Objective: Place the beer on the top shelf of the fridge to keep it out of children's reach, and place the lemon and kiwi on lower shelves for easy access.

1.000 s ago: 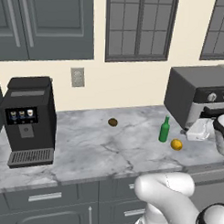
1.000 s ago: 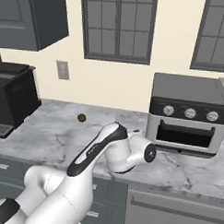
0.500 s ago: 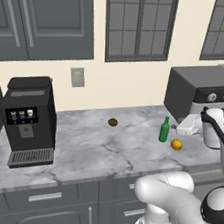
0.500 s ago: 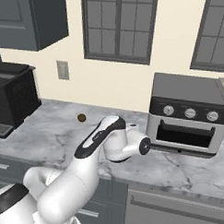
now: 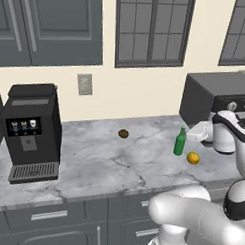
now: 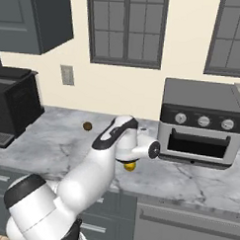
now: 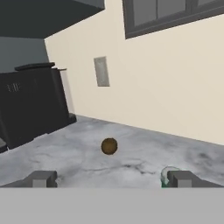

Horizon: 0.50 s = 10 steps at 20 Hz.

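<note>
The beer (image 5: 180, 142), a slim green bottle, stands upright on the marble counter (image 5: 93, 163). The lemon (image 5: 193, 158) lies just to its right, and it peeks out under my arm in the right base view (image 6: 130, 166). The brown kiwi (image 5: 123, 133) (image 6: 87, 126) rests farther left near the wall. My gripper (image 7: 111, 179) is open and empty. It hovers level with the bottle's top, just right of it (image 5: 194, 133). In the hand view the bottle's cap (image 7: 167, 174) sits beside the right fingertip (image 7: 181, 178), with the kiwi (image 7: 109, 146) ahead. The fridge and its shelves are out of view.
A grey toaster oven (image 6: 201, 123) stands on the counter right behind the hand. A black coffee machine (image 5: 31, 131) occupies the counter's left end. A wall outlet (image 5: 85, 84) and windows are above. Drawers run below the counter edge.
My hand has swung left from in front of the toaster oven toward the beer bottle. Its jaws stayed open. The fruits and the bottle have not moved.
</note>
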Available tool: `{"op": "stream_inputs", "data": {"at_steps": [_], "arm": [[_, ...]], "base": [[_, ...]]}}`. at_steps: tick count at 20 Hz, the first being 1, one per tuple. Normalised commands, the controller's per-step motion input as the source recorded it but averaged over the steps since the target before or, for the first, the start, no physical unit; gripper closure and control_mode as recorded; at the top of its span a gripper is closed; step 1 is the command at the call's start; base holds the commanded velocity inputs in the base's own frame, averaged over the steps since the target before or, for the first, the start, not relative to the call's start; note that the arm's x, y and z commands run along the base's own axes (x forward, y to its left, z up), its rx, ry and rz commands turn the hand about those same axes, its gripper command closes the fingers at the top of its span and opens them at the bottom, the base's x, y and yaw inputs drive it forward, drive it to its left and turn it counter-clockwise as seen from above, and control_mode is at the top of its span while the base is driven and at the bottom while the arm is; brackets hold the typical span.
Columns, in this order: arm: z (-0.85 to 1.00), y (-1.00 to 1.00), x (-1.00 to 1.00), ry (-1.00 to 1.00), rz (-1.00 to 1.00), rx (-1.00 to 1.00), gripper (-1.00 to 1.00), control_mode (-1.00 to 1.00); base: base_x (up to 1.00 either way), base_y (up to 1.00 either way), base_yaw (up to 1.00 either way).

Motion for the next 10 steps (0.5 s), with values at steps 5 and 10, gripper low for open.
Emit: {"op": "stream_inputs", "data": {"at_steps": [5, 10], "arm": [[-0.18, -0.24, 0.31, 0.00, 0.01, 0.01, -1.00, -1.00], [-0.22, -0.23, 0.23, 0.00, 0.00, 0.00, -1.00, -1.00]], "base": [[0.00, 0.00, 0.00], [0.00, 0.00, 0.00]]}}
